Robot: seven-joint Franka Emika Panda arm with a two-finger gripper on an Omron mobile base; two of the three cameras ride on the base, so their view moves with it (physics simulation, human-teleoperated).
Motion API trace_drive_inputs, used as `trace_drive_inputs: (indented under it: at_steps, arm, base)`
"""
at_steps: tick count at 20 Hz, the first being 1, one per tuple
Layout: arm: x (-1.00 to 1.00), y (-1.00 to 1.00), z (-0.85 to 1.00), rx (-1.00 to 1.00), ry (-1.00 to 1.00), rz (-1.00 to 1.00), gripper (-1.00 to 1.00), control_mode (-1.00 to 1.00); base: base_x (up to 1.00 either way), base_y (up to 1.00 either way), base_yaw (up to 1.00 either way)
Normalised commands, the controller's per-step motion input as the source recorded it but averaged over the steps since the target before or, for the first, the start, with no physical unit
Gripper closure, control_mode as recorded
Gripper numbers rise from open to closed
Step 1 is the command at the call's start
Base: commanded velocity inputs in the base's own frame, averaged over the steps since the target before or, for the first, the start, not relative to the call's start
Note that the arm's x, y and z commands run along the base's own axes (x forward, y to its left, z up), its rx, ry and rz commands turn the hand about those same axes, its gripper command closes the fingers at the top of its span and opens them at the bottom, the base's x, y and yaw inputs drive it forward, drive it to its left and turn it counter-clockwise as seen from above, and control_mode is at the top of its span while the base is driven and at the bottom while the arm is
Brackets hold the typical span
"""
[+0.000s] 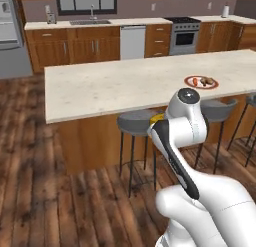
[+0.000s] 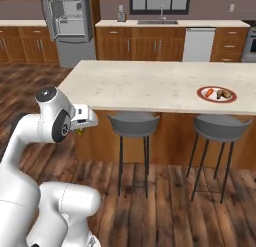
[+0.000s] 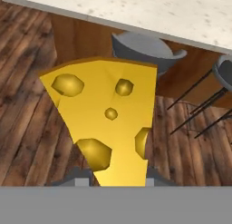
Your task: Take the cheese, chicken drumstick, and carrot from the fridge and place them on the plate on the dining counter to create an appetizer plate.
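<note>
While the gripper (image 3: 118, 180) is pinching the cheese (image 3: 105, 123) below the worktop (image 1: 115, 86) edge | carrot (image 2: 209, 94) and drumstick (image 2: 225, 95) are lying on the plate (image 2: 216, 94) at right | cheese is awaiting placement, the last item.

The arm (image 1: 200, 191) was seen folded low over its base — the upper link rose from the shoulder and the elbow was bent back toward the body. In the right base view the wrist (image 2: 54, 122) was turned so that the hand pointed forward at about stool-seat height. The gripper (image 3: 118, 180) was closed on the cheese (image 3: 106, 119) — the wedge was held by its narrow end between the jaws, its broad end pointing away from the hand. A sliver of yellow was seen beside the hand (image 1: 158, 118).
</note>
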Motion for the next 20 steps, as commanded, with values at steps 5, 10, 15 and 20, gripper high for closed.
trace_drive_inputs:
  at_steps: [5,10,15,20]
  arm:
    - [0.0,0.0,0.0,0.0,0.0,0.0,1.0,1.0]
    - [0.0,0.0,0.0,0.0,0.0,0.0,1.0,1.0]
    - [0.0,0.0,0.0,0.0,0.0,0.0,1.0,1.0]
    - [0.0,0.0,0.0,0.0,0.0,0.0,1.0,1.0]
  base:
    - [0.0,-1.0,-0.04]
    - [0.0,-1.0,-0.04]
    - [0.0,-1.0,-0.04]
    - [0.03,-1.0,-0.03]
